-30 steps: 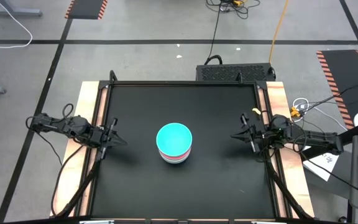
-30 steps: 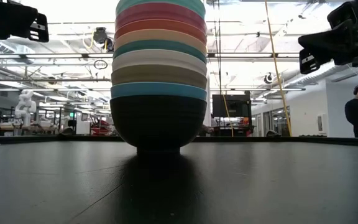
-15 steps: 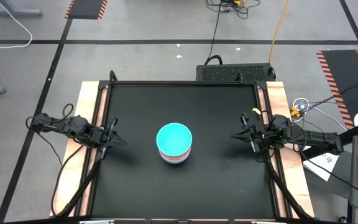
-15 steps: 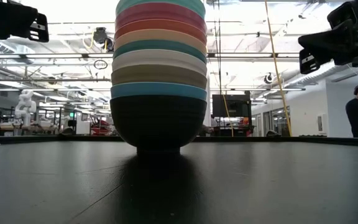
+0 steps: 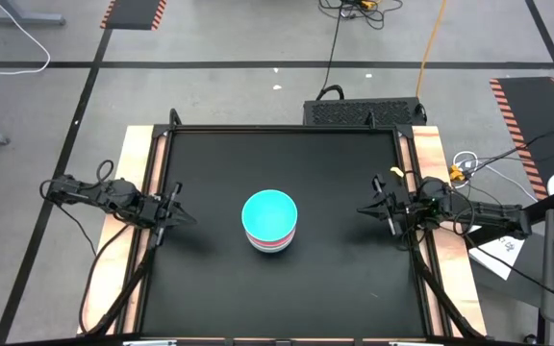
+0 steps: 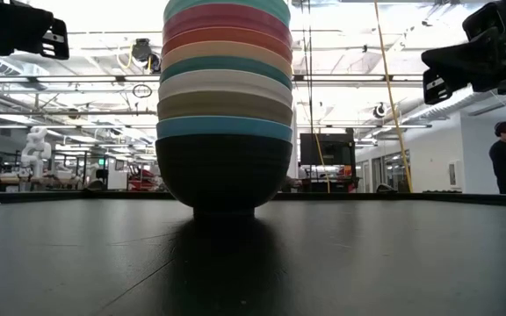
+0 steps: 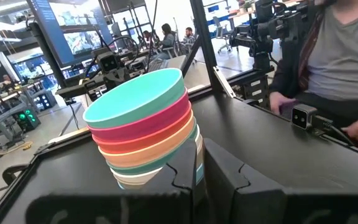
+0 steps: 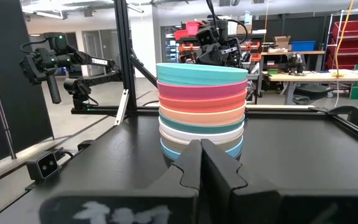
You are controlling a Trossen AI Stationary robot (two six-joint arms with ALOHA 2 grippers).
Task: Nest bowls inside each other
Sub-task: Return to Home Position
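Nested bowls stand as one stack mid-worktop, both arms drawn back.
Turquoise on top, black at the base, coloured rims banded between. They look light, stiff and smooth, so a rim seems the best hold. The left hand and right hand sit at opposite edges, fingers pressed together and empty.
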